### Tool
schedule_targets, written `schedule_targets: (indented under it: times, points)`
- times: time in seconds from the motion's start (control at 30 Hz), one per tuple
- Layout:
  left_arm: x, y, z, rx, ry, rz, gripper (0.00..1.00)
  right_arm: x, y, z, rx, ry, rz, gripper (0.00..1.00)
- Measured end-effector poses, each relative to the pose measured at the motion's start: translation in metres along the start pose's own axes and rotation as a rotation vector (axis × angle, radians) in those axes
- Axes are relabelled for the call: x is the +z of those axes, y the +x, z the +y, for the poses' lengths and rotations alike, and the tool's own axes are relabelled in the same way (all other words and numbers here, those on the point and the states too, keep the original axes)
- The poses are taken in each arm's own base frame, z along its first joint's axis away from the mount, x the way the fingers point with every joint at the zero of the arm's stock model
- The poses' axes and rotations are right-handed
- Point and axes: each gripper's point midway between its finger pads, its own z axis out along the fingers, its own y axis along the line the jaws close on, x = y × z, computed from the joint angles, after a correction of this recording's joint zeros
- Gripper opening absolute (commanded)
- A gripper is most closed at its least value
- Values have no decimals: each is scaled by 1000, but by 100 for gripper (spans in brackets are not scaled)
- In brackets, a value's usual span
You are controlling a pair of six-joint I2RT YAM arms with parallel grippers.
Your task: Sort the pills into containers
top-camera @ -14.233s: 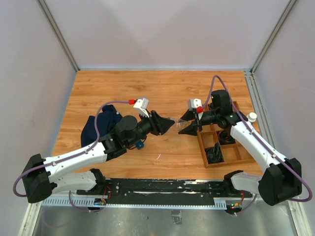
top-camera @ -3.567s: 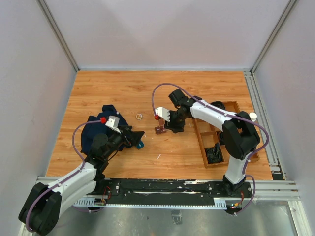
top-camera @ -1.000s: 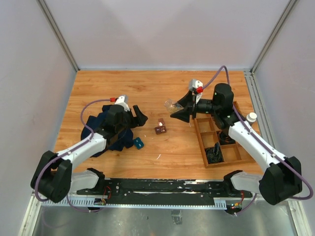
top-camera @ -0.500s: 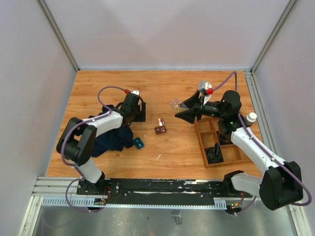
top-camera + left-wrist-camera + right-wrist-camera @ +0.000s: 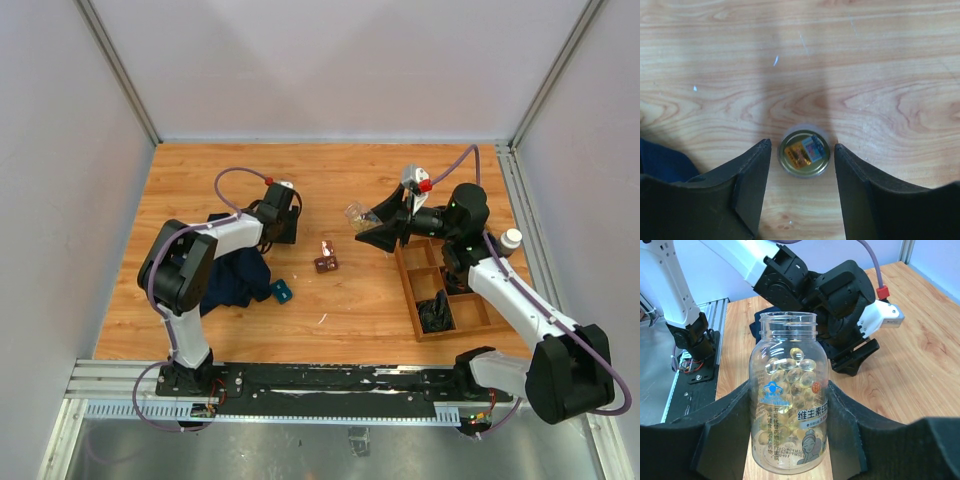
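Observation:
My right gripper (image 5: pixel 368 222) is shut on a clear, uncapped pill bottle (image 5: pixel 356 212) and holds it tilted above the table; in the right wrist view the bottle (image 5: pixel 789 405) is about half full of pale yellow softgel pills (image 5: pixel 792 370). The small reddish-brown container (image 5: pixel 325 263) lies on the table between the arms, lid open. My left gripper (image 5: pixel 283 228) points down, open, its fingers (image 5: pixel 752 175) on either side of a round bottle cap (image 5: pixel 803 153) lying upside down on the wood. The cap is hidden under the gripper in the top view.
A dark blue cloth (image 5: pixel 230 275) lies at the left, its edge in the left wrist view (image 5: pixel 660 162). A small teal object (image 5: pixel 281 291) sits beside it. The wooden divided tray (image 5: pixel 412 300) stands at the right, with a white-capped bottle (image 5: pixel 512 238) behind it.
My left gripper has come down to the table and now straddles the cap. My right gripper has carried the bottle slightly toward the back and holds it raised.

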Motion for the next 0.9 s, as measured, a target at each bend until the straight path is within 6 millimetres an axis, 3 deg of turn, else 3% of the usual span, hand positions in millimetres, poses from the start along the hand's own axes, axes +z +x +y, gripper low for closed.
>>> schedule_targets:
  times: [0.23,0.33,0.9]
  points:
    - [9,-12,-2,8,-15,-9,57,0,1,1,7,-11,3,6]
    - [9,-12,-2,9,-19,-7,52,-1,0,0,6,-7,0,6]
    - [5,-6,0,12,-19,11,54,-2,-3,-2,11,-5,-12,6]
